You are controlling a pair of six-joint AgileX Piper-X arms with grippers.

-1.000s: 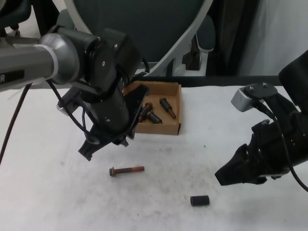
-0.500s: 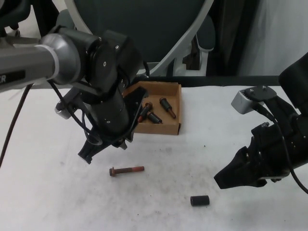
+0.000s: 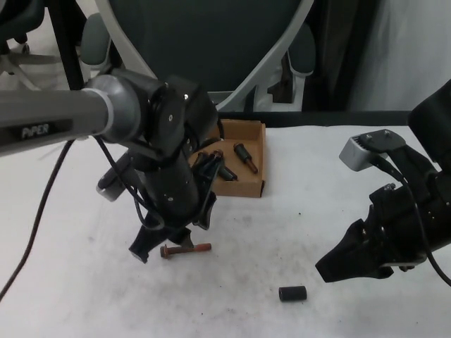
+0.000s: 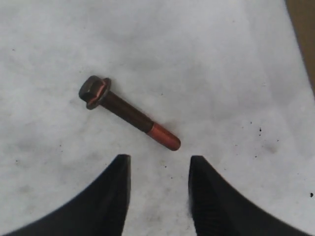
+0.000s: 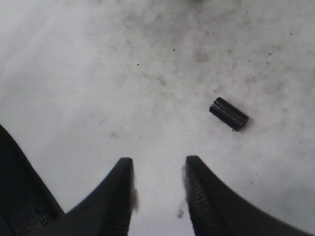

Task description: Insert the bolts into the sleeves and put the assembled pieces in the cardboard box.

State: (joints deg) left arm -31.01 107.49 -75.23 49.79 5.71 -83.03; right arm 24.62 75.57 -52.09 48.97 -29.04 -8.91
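A bolt (image 3: 185, 249) with a dark flanged head and a copper-coloured tip lies flat on the white bench; in the left wrist view the bolt (image 4: 129, 112) lies just ahead of my left gripper (image 4: 159, 169), whose fingers stand open and empty above it. A short black sleeve (image 3: 292, 293) lies at the front of the bench, and the sleeve (image 5: 228, 113) sits apart from my right gripper (image 5: 157, 169), also open and empty. The cardboard box (image 3: 250, 186) at the back holds several assembled pieces (image 3: 245, 156).
The left arm (image 3: 165, 169) hangs in front of the box's left part. The right arm (image 3: 394, 225) stands at the bench's right side. A chair and stand legs are behind the far bench edge. White bench surface (image 3: 63, 282) lies open at front left.
My left arm has come down and forward from beside the box until its gripper hangs right over the bolt. The right arm has barely shifted. Bolt and sleeve lie where they were.
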